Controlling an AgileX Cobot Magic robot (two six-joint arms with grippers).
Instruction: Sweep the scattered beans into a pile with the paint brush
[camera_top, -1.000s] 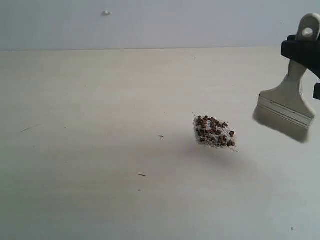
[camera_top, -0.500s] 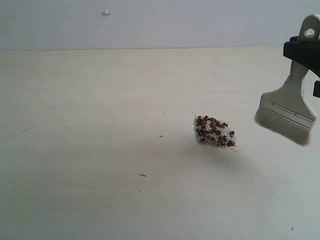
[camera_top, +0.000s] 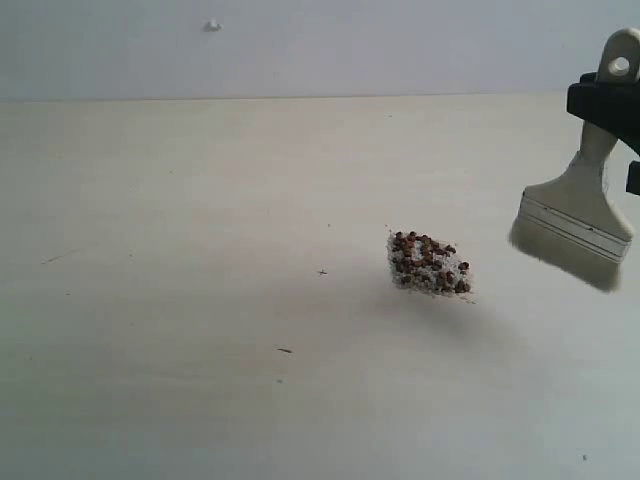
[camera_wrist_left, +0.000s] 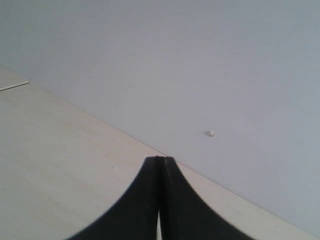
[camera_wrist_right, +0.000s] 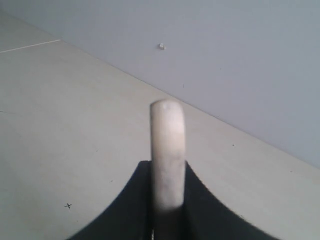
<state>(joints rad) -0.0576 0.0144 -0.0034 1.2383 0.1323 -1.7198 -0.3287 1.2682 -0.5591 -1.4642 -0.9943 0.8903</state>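
Observation:
The beans (camera_top: 430, 265) lie in one small heap of dark reddish-brown pellets and whitish crumbs, right of the table's middle. The paint brush (camera_top: 580, 215) hangs in the air at the right edge, bristles down and clear of the heap, its cream handle tilted up to the right. My right gripper (camera_top: 607, 102) is shut on the handle just under its holed end. In the right wrist view the handle (camera_wrist_right: 167, 150) stands pinched between the black fingers of my right gripper (camera_wrist_right: 168, 167). My left gripper (camera_wrist_left: 160, 160) is shut on nothing and does not show in the exterior view.
The pale table (camera_top: 200, 300) carries a few tiny dark specks, one thin sliver (camera_top: 285, 350) and a small cross mark (camera_top: 322, 271). A grey wall (camera_top: 300, 45) with a small white bump (camera_top: 212, 25) rises behind the table's far edge.
The brush and my right gripper have shifted a little right since a second ago. The bean heap has not moved.

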